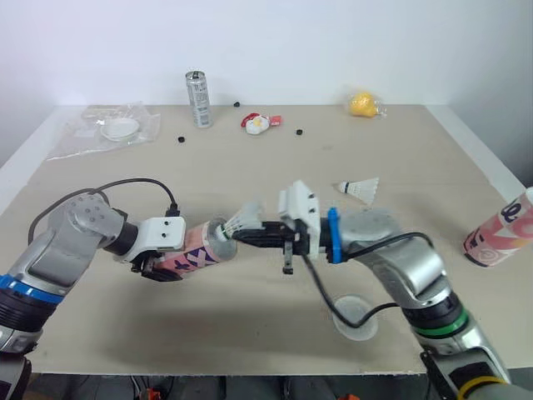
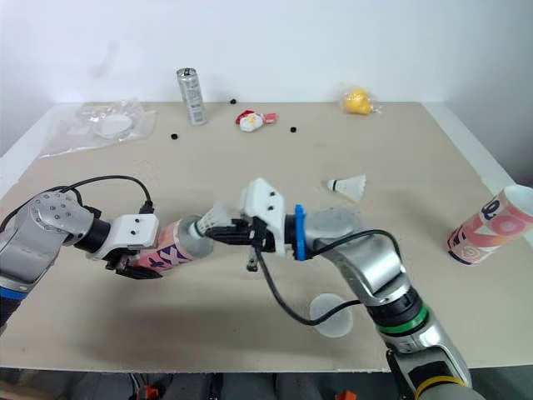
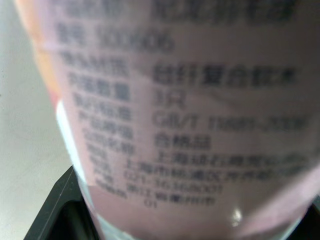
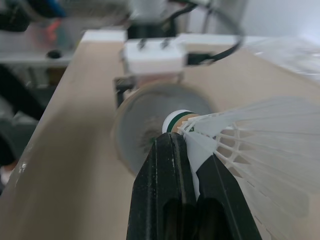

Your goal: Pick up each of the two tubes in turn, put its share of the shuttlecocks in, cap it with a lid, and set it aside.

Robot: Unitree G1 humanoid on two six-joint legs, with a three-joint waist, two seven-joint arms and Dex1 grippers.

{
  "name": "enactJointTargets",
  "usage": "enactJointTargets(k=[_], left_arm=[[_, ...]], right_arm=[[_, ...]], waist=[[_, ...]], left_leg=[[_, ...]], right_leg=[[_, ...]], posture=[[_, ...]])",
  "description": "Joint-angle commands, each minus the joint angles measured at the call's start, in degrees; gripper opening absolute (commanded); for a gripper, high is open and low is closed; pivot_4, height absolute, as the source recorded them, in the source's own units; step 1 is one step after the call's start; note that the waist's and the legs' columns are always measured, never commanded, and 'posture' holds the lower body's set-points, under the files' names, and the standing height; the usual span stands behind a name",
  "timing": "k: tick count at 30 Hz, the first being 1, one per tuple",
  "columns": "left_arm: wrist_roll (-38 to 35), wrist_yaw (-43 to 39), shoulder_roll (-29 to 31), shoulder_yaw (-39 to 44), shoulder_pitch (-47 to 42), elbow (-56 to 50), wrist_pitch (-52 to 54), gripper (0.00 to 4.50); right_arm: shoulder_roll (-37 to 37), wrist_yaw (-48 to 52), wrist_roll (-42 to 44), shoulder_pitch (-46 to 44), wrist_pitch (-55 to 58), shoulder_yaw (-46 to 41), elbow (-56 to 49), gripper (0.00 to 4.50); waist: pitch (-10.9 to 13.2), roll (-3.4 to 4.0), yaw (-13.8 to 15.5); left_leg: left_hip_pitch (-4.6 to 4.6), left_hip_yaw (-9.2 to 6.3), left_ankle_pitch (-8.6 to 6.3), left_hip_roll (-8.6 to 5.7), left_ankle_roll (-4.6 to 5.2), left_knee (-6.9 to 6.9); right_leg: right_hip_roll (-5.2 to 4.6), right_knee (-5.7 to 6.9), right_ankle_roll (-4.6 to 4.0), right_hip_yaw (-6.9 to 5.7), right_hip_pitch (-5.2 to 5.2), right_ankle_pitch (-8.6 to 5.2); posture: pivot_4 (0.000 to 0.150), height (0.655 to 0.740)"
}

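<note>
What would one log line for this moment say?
left gripper holds tube | right gripper shuttlecock at tube mouth | lid on table

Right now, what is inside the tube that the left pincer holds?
The tube shows a pale inner wall at its open mouth. The right pincer holds a shuttlecock, cork at that mouth. They cover the depths, so any shuttlecocks already inside cannot be seen.

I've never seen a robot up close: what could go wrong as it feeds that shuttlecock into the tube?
The right end effector pinches the shuttlecock by its skirt behind the cork; if the cork misses the mouth of the tube in the left end effector, the skirt may crumple. The right arm's cable hangs over a lid and might drag it.
</note>
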Motion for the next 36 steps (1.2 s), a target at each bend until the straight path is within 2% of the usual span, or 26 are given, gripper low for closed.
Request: enactJointTargets(k=[1,2,4,5,9,10,12,15,21,23,28,36], left_arm=[[-0.44,0.34,-0.43,-1.55,0.74,-0.36,0.56,3.05],[-0.44,0.35,-0.40,-1.59,0.72,-0.38,0.57,3.05],[-0.47,0.35,-0.35,-1.65,0.64,-0.35,0.55,3.05],[-0.49,0.32,-0.30,-1.66,0.64,-0.35,0.49,3.05],[-0.45,0.30,-0.25,-1.72,0.49,-0.05,0.15,3.05],[-0.47,0.32,-0.25,-1.69,0.48,-0.03,0.12,3.05],[-0.51,0.38,-0.22,-1.65,0.64,0.10,-0.05,3.05],[-0.76,0.47,-0.05,-1.59,1.00,-0.16,-0.01,3.05],[-0.78,0.73,-0.27,-1.80,1.14,0.25,-0.23,3.05],[-0.89,0.74,-0.30,-1.78,1.23,0.19,-0.19,3.05],[-0.85,0.77,-0.76,-2.08,1.01,0.35,-0.20,3.05],[-0.81,0.85,-0.93,-2.11,0.95,0.15,0.03,3.05]], right_arm=[[2.12,1.08,-0.35,-1.24,-0.87,0.41,-0.88,0.69],[2.54,1.30,-0.02,-1.28,-0.41,0.30,-1.03,0.97],[3.68,0.93,1.78,-1.24,1.08,-1.27,-1.73,1.86],[4.23,0.53,3.06,-1.13,1.96,-2.51,-2.30,2.45],[6.47,-2.20,8.93,0.12,5.58,-8.69,-3.75,4.29],[7.09,-3.43,10.79,0.68,6.37,-11.02,-3.87,4.42],[8.49,-8.79,11.58,2.50,4.74,-18.03,-2.75,4.42],[7.65,-14.01,6.88,5.96,0.55,-23.14,-0.51,4.42],[4.30,-28.60,-9.57,11.76,-10.56,-29.70,9.65,4.42],[3.61,-33.27,-13.76,11.59,-11.28,-30.33,12.55,4.42],[4.98,-40.07,-17.21,9.71,-9.88,-31.78,17.77,4.42],[7.58,-44.52,-18.56,5.05,-3.06,-31.26,24.81,4.42]], waist=[[0.00,0.00,0.00],[0.00,0.00,0.00],[0.00,0.00,0.01],[0.00,0.00,0.01],[0.00,0.00,0.01],[0.00,-0.01,0.03],[-0.01,-0.03,0.09],[-0.03,-0.06,0.18],[-0.03,-0.05,0.13],[-0.02,-0.03,0.07],[-0.02,-0.02,-0.17],[-0.01,-0.01,-0.24]], left_leg=[[0.01,-0.01,0.00,0.01,0.00,0.00],[0.01,-0.03,0.00,0.02,0.00,0.00],[0.01,-0.09,0.00,0.03,0.00,0.01],[0.01,-0.11,0.00,0.03,0.00,0.02],[0.01,-0.12,0.00,0.04,0.00,0.04],[0.01,-0.15,0.00,0.04,-0.01,0.04],[0.00,-0.23,0.00,0.04,-0.01,0.04],[-0.04,-0.26,0.00,0.01,-0.01,0.04],[0.01,-0.22,0.00,0.00,-0.01,-0.01],[0.00,-0.16,0.00,-0.02,-0.01,-0.01],[0.05,-0.06,0.00,-0.03,-0.01,-0.01],[0.06,-0.01,0.01,-0.06,-0.01,0.01]], right_leg=[[0.00,0.01,-0.01,-0.01,0.00,0.00],[0.02,0.01,-0.03,-0.03,0.01,0.01],[0.03,0.02,-0.15,-0.09,0.01,-0.01],[0.03,0.02,-0.25,-0.11,0.03,-0.05],[0.03,0.02,-0.24,-0.11,0.04,-0.03],[0.03,0.03,-0.24,-0.14,0.04,-0.03],[0.03,0.03,-0.16,-0.23,0.07,0.01],[0.01,0.02,-0.15,-0.27,0.08,0.01],[0.03,0.02,-0.18,-0.24,0.06,-0.02],[0.01,0.02,-0.24,-0.17,0.05,-0.06],[0.02,0.02,-0.22,-0.03,0.06,-0.03],[-0.01,0.02,-0.21,0.07,0.08,-0.04]], posture=[[0.150,0.7400],[0.150,0.7400],[0.150,0.7400],[0.150,0.7400],[0.150,0.7400],[0.150,0.7400],[0.150,0.7400],[0.150,0.7400],[0.150,0.7400],[0.150,0.7400],[0.150,0.7400],[0.150,0.7400]])
